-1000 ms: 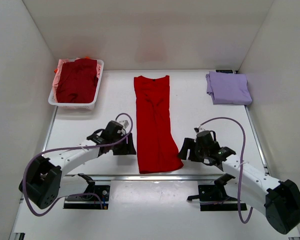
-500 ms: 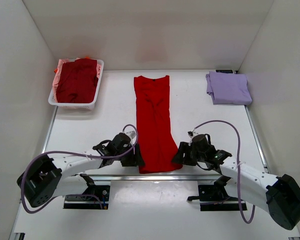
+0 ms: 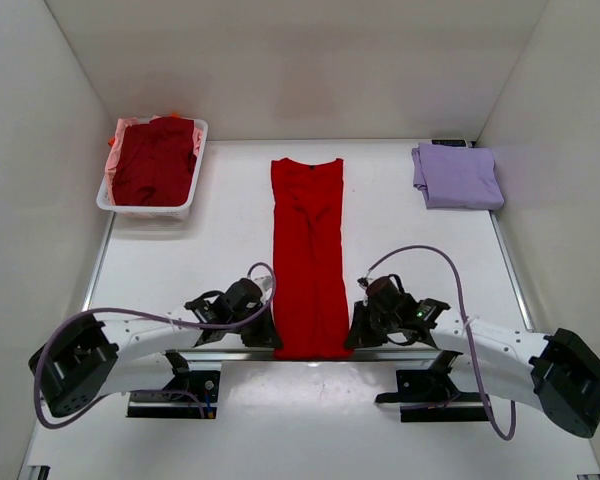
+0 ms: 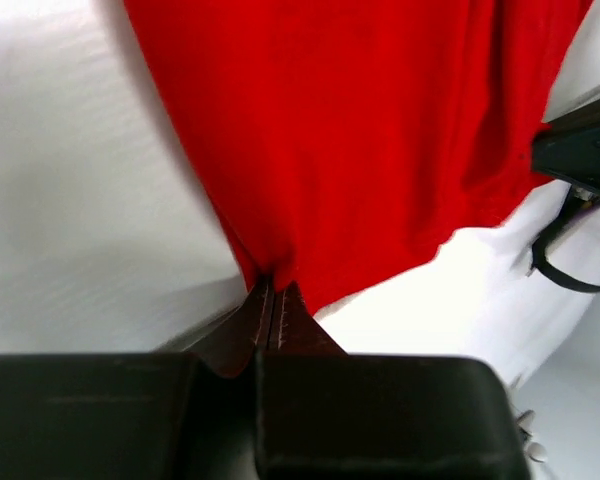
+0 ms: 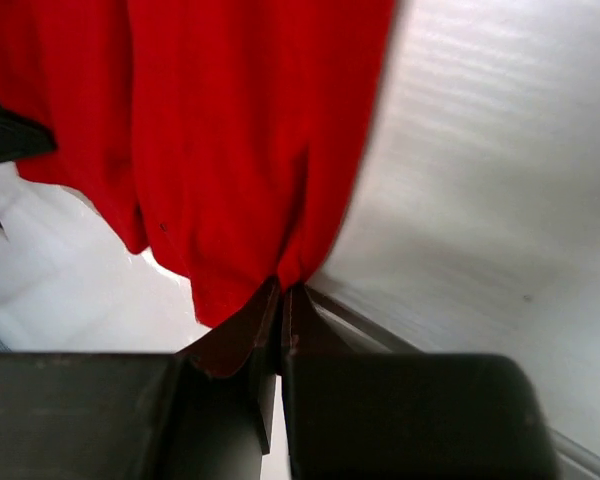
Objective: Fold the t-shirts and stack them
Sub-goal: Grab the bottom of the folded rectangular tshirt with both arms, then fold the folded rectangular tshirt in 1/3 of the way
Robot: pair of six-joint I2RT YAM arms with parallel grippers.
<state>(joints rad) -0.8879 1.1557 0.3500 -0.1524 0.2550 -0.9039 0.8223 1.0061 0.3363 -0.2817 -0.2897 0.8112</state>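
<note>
The white table point(image 3: 180, 260) stretches away from my two bases. Down its middle lies the red t-shirt point(image 3: 308, 260), folded lengthwise into a long narrow strip, with the collar at the far end and the hem at the near edge between my arms.

At the far left corner sits the white basket point(image 3: 145, 208). It holds the dark maroon t-shirt point(image 3: 155, 160), which is heaped on top, and the pink t-shirt point(image 3: 118, 140) peeks out along the basket's left side. At the far right corner, well apart from the strip, the lavender t-shirt point(image 3: 457, 176) rests folded into a neat rectangle.

My left gripper point(image 4: 273, 290) is pinched tight on the near left corner of the red hem, and the cloth gathers into a small pleat right at the fingertips. My right gripper point(image 5: 281, 295) is clamped the same way on the near right corner, with the fabric bunched where the jaws meet.
</note>
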